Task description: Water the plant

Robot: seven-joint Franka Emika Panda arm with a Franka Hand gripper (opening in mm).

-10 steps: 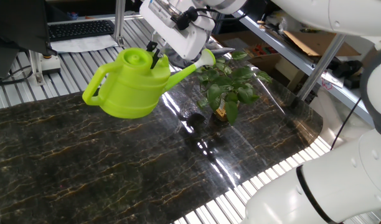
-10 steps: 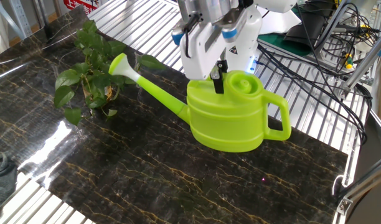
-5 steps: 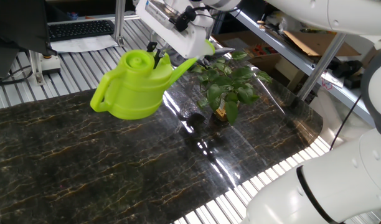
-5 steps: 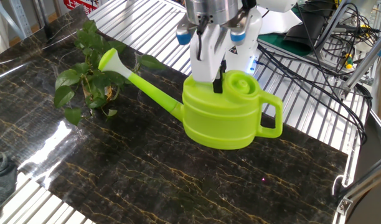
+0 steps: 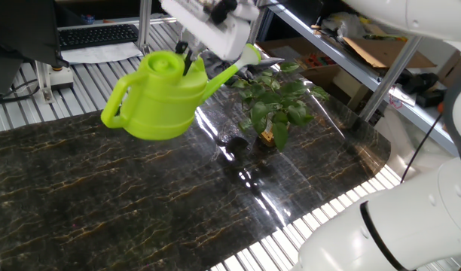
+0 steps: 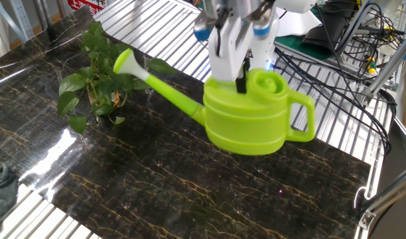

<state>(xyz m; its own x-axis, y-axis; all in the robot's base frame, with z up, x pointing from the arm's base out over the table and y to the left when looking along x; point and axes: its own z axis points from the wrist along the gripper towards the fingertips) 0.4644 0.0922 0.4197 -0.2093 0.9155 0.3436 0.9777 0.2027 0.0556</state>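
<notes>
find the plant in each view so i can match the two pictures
One fixed view: the plant stands right of centre, upper half.
The other fixed view: the plant stands at upper left.
Shared landmark: the watering can's spout tip reaches over it.

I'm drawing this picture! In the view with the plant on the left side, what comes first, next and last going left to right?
Plant → watering can, its spout tip nearest the plant, held from above by the gripper → bundle of black cables.
</notes>
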